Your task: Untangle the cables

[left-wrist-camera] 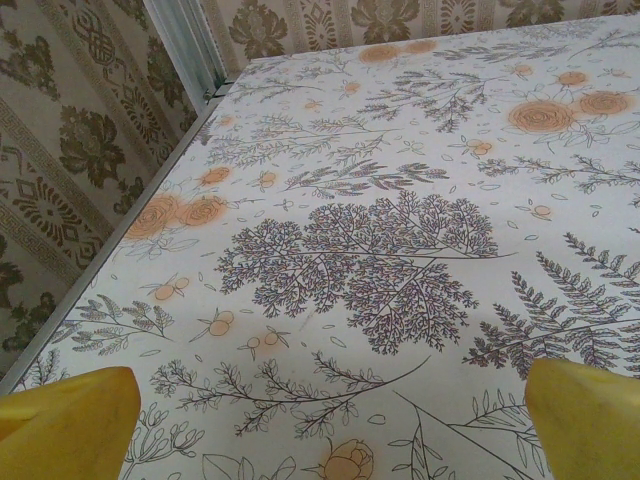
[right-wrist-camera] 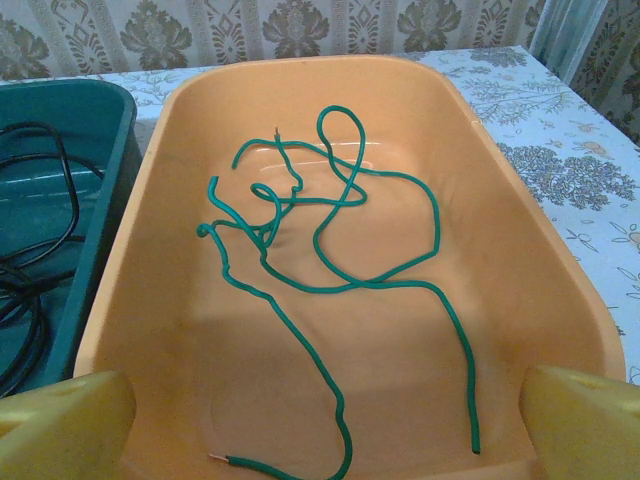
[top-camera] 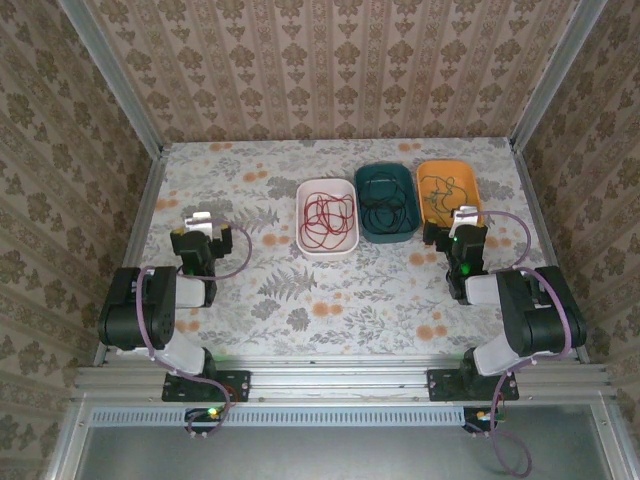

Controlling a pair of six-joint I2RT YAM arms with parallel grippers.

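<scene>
In orange bin (right-wrist-camera: 520,250): green cable (right-wrist-camera: 375,286), loosely looped. Red cable (top-camera: 327,215) in white bin (top-camera: 301,215); black cable (top-camera: 385,207) in teal bin (top-camera: 362,212). Right gripper (right-wrist-camera: 325,425) released, empty, at orange bin's near rim. Left gripper (left-wrist-camera: 330,425) released above floral tablecloth (left-wrist-camera: 400,150).

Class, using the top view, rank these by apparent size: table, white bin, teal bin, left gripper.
1. table
2. white bin and teal bin: they look alike, so unranked
3. left gripper, smallest
</scene>
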